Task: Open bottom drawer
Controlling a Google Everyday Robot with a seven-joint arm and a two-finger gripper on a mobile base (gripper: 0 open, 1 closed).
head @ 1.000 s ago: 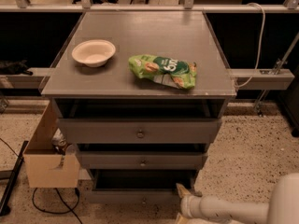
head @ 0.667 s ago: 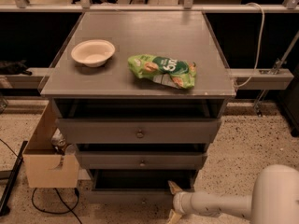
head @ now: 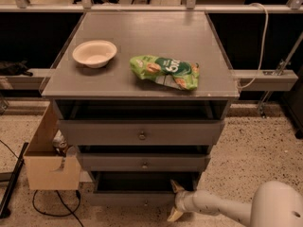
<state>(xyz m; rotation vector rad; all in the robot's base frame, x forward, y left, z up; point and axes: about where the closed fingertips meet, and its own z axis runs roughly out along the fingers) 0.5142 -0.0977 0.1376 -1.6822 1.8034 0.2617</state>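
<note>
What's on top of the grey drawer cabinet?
A white bowl and a green snack bag; whatever the bag covers is hidden. The open gripper is down by the bottom drawer.

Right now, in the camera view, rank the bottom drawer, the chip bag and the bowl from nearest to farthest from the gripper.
The gripper, fingers open, sits low near the floor, right of centre.
1. Bottom drawer: right beside it, to its left.
2. Chip bag: up on the cabinet top, right of centre.
3. Bowl: same top, far left.
</note>
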